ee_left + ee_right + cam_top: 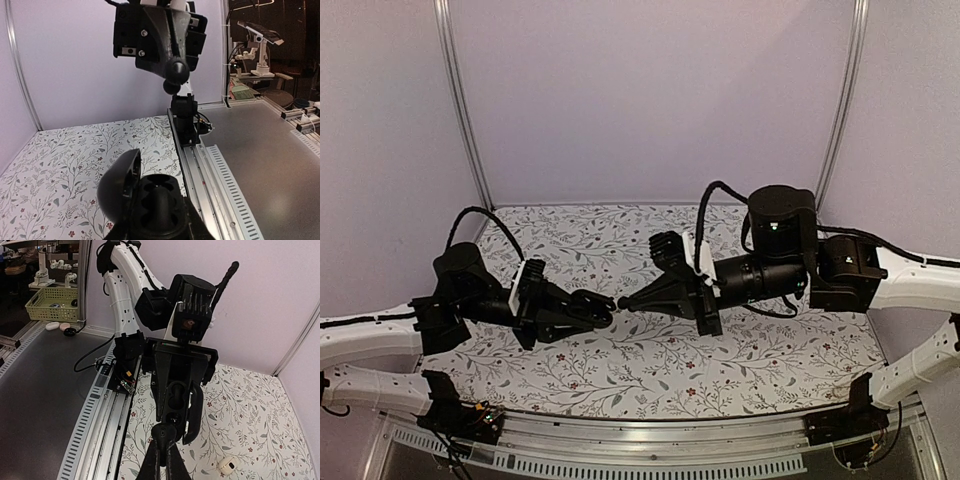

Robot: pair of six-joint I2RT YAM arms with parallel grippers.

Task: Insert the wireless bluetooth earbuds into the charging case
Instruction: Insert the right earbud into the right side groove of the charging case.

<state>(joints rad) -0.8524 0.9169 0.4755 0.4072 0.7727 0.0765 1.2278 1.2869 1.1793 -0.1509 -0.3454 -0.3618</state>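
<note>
My left gripper [572, 312] is shut on the black charging case [159, 200] and holds it above the table. The case's lid [117, 187] is swung open to one side. My right gripper [165, 452] is shut on one small black earbud [164, 432] at its fingertips. In the right wrist view the earbud hangs just in front of the case's open wells [176, 392], very close to them. The left wrist view shows the right gripper [172, 80] a little way off the case, with the earbud [171, 88] pointing at it. A second earbud does not show.
A small white case [226, 466] lies on the flowered table cover [650, 365] to the right, below my right gripper. An aluminium rail [210, 170] runs along the table's near edge. Pale walls stand at the back and sides.
</note>
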